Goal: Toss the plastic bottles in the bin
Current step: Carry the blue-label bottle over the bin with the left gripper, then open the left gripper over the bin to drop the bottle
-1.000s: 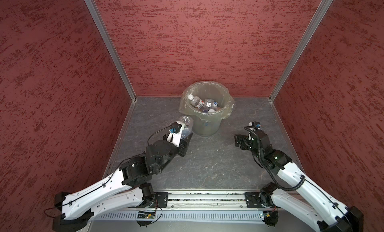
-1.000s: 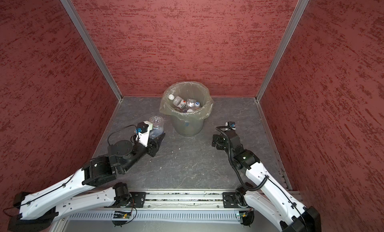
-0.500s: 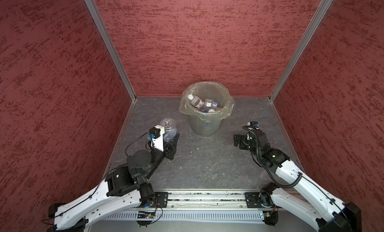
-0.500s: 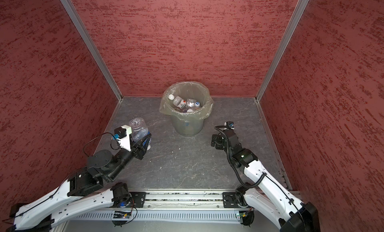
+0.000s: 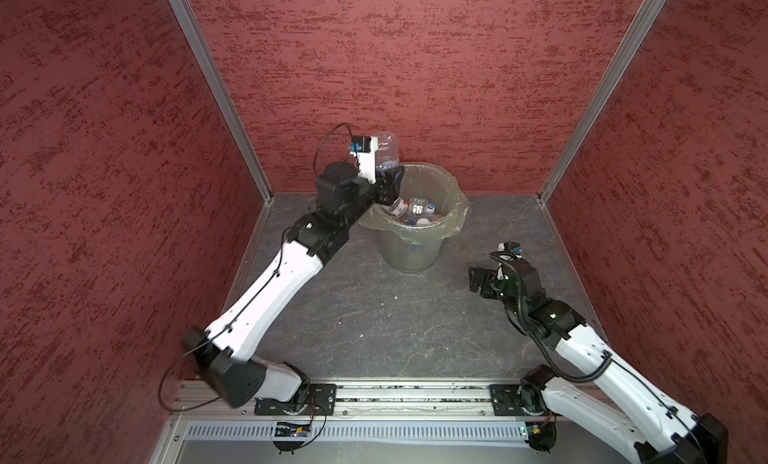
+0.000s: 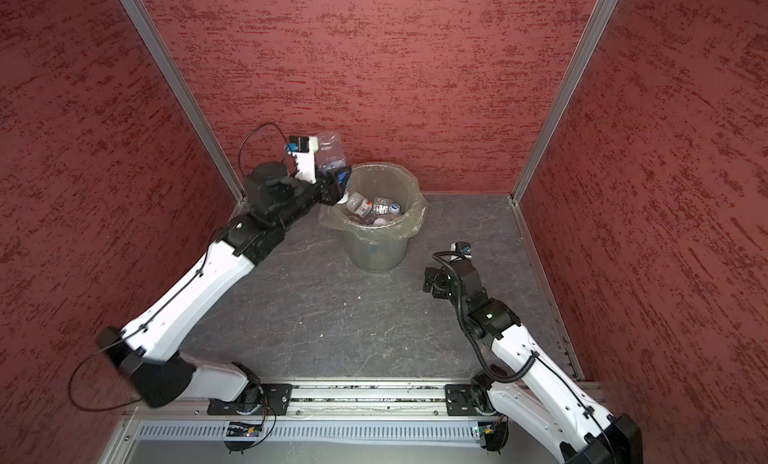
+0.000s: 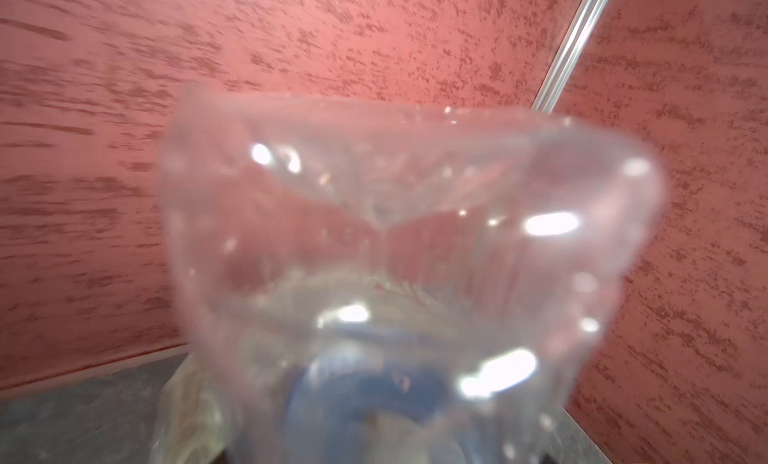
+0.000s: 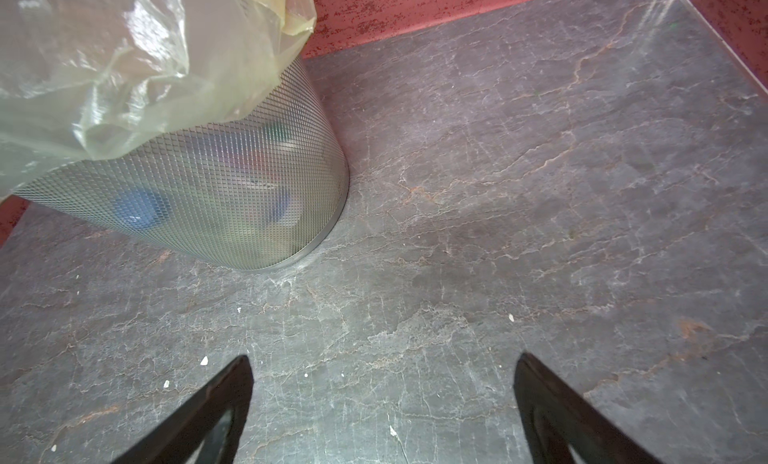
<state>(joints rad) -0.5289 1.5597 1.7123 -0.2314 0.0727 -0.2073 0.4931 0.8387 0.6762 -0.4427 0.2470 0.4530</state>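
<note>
Because it was meant to drop in, the held bottle [image 5: 385, 148] hung over the rim of the bin [image 5: 452, 193], base up, cap down, long axis near upright, aimed at the bottles [image 5: 415, 208] inside. The left gripper [image 5: 388, 182] flanked its label; whether those fingers pinched it could not be told. The right gripper [image 8: 384, 358], spread wide and empty, waited beside the bin.

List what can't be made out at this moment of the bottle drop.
- Left gripper: jaws hidden by the blurred bottle in the left wrist view, too small in both top views; grip or release unclear.
- What the held bottle's label says: blurred, partly behind the gripper.
- Lower bottles in the bin: only coloured smears through mesh in the right wrist view.
</note>
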